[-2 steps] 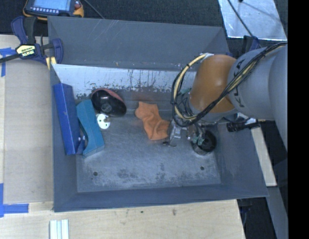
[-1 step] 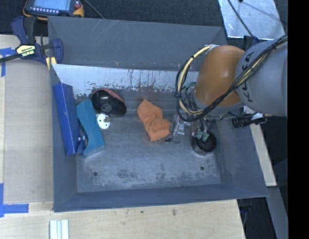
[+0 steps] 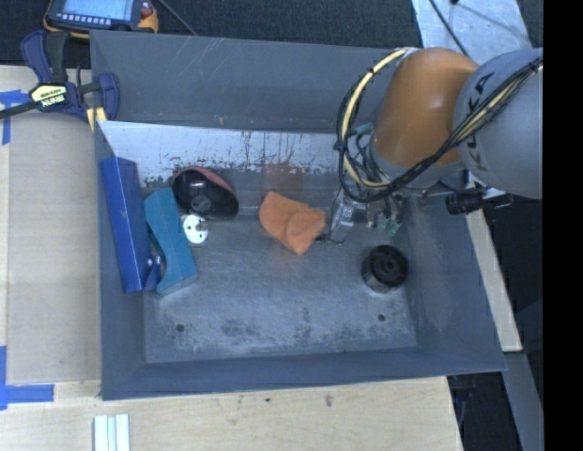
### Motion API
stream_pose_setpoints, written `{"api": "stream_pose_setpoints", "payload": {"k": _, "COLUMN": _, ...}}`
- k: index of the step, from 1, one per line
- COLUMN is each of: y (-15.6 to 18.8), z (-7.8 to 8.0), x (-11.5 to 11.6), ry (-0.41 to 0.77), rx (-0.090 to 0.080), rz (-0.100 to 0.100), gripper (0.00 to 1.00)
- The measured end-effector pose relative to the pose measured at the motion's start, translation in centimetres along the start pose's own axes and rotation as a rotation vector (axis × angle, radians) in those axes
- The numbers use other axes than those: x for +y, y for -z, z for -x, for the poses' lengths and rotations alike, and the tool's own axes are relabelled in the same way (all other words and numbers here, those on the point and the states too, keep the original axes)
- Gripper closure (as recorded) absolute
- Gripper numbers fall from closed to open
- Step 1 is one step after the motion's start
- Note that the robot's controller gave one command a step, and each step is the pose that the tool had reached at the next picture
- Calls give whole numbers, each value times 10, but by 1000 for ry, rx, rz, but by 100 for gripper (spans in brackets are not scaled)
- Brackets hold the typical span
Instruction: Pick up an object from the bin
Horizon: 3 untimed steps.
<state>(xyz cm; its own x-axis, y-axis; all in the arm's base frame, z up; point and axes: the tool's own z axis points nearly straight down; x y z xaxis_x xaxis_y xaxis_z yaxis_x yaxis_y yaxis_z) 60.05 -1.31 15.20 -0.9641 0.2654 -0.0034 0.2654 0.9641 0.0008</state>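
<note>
Lying on the floor of the bin [image 3: 272, 313], slightly right of centre and towards the far wall, is the orange lump [image 3: 289, 220], a soft-looking, crumpled piece resembling cloth or foam. It is the object nearest the gripper [image 3: 340, 222], which sits low in the bin at the lump's right edge, touching it or just beside it; which of the 2 cannot be told. Whether the pincer is spread or pressed together cannot be told either, since the wrist hardware and cables [image 3: 359, 172] cover it from above. Nothing is visibly pinched.

Step in hand, as a judgement: approach or placement for the grasp. The lump rests on the bin floor, so the pick itself is not yet done.

The next move calls for:
1. Centring the pincer over the lump, a small shift to the left.
2. Closing on the bulk of the material, not a loose fold.
3. Lifting straight up, clear of the far wall.

Other contents: 1 black round part [image 3: 384, 268] lies near the gripper on its near-right side. Well to the left lie a black-and-red rounded object [image 3: 205, 194], a small white disc [image 3: 194, 230], a teal block [image 3: 169, 242] and a blue bar [image 3: 120, 224] against the left wall.
</note>
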Motion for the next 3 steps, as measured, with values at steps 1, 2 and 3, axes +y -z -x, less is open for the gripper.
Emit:
{"api": "stream_pose_setpoints", "payload": {"k": 1, "y": 24, "z": 8, "x": 3, "ry": -5, "rx": -5, "rz": 1, "gripper": 100}}
{"api": "stream_pose_setpoints", "payload": {"k": 2, "y": 15, "z": 17, "x": 14, "ry": -9, "rx": -2, "rz": 1, "gripper": 100}}
{"api": "stream_pose_setpoints", "payload": {"k": 3, "y": 48, "z": -3, "x": 19, "ry": -7, "rx": 10, "rz": -2, "gripper": 100}}
